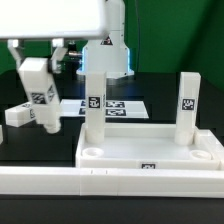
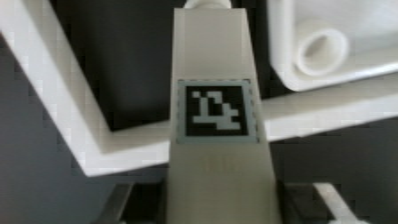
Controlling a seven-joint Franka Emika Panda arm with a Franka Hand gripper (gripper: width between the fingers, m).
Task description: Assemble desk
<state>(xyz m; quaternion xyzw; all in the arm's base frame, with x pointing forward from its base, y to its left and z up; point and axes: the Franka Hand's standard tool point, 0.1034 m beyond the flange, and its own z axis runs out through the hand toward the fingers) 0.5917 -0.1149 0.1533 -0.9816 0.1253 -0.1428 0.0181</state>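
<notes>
While the gripper (image 1: 36,58) is clamped on a white leg (image 1: 38,95), that leg hangs slightly tilted above the dark table (image 1: 30,150), on the exterior view's left of the tabletop (image 1: 150,160).

Risk, my judgement: if it enters a socket aslant it would jam, and a wide swing could knock the nearer standing leg (image 1: 93,105). A second standing leg (image 1: 188,103) is upright on the exterior view's right. All parts look like smooth, hard white plastic. The legs are square in section, each with a black-and-white tag (image 1: 42,97).

Wrist view: the fingers (image 2: 128,205) flank the leg (image 2: 217,60), with its tag (image 2: 217,110) facing the camera. An empty round socket (image 2: 329,50) lies beside the leg, not under it. Such slick faces could slip in the grip. The tabletop rim (image 2: 71,110) is raised, its edges softly rounded.
</notes>
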